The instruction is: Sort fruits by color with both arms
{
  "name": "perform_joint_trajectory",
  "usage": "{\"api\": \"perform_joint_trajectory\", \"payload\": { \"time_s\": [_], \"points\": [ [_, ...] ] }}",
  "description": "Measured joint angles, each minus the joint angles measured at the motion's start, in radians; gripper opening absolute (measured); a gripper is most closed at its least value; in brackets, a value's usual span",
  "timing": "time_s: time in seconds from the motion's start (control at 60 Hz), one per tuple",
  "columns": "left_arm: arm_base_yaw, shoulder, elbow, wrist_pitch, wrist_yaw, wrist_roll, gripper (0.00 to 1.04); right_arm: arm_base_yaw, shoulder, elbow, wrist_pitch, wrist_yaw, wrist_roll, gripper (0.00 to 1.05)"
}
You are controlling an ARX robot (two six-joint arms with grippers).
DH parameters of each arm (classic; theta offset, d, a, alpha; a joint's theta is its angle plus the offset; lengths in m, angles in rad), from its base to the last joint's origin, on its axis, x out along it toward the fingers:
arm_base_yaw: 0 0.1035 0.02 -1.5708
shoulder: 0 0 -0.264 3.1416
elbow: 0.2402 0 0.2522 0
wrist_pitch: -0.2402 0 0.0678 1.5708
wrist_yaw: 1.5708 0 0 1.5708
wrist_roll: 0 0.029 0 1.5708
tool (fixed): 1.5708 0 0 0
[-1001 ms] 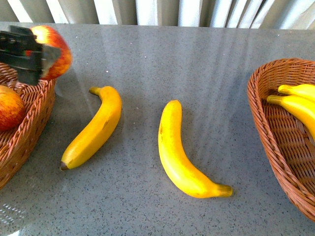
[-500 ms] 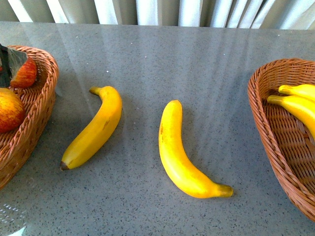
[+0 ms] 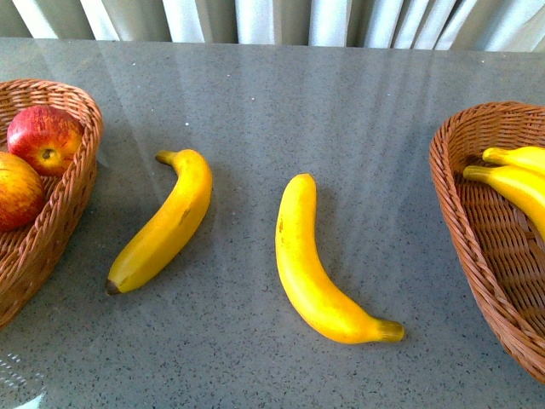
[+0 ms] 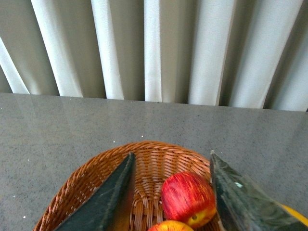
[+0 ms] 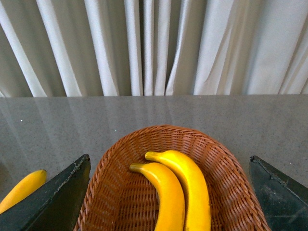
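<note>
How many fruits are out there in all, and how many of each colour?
Red apples: 2, both in the left basket.
Yellow bananas: 4, with 2 lying on the table and 2 in the right basket.
Total: 6 fruits.

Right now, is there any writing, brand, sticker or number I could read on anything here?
None readable in any view.
The apples, bananas, wicker baskets, grey table and curtain carry no words, labels or numbers.
A pale fleck on the left end effector is too small to read; the right end effector is plain.
</note>
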Motion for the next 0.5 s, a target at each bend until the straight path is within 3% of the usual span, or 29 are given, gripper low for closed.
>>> {"api": "perform_joint_trajectory", "payload": {
  "time_s": [0.183, 0.3, 0.5],
  "points": [
    [-0.068, -0.187, -0.082, -0.111, -0.068, 0.003, 0.02, 0.000, 0.000, 0.000, 0.000, 0.000, 0.000, 0.96],
    [-0.074, -0.362, -0.096, -0.279, -0.072, 0.006, 0.02, 0.000, 0.000, 0.000, 0.000, 0.000, 0.000, 0.96],
    [-0.074, -0.541, -0.139, -0.408, -0.074, 0.006, 0.02, 0.000, 0.000, 0.000, 0.000, 0.000, 0.000, 0.96]
  ]
}}
